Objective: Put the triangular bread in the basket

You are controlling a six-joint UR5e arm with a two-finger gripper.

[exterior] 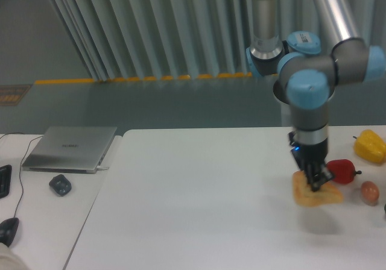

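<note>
**Bread held above the table by the gripper**

The triangular bread (316,194) is gripped by the gripper (317,184), whose two fingers are closed on its upper part. The bread is seen a little above the white table (193,204), and a soft shadow (325,222) is cast on the surface just below it. The bread is golden-brown and puffy, and it is tilted slightly, with one rounded corner pointing to the right.

The gripper is pointed straight down from the grey and blue arm (307,95), which is bent over the right part of the table.

Just to the right of the bread, a red pepper (342,171) is placed, partly behind the gripper. A small brown egg (369,191) is found near it, and a yellow pepper (370,147) is seen further back, at the right edge.

On the left, a closed grey laptop (71,148) is laid on a separate desk, with a small dark object (60,184) in front of it.
</note>
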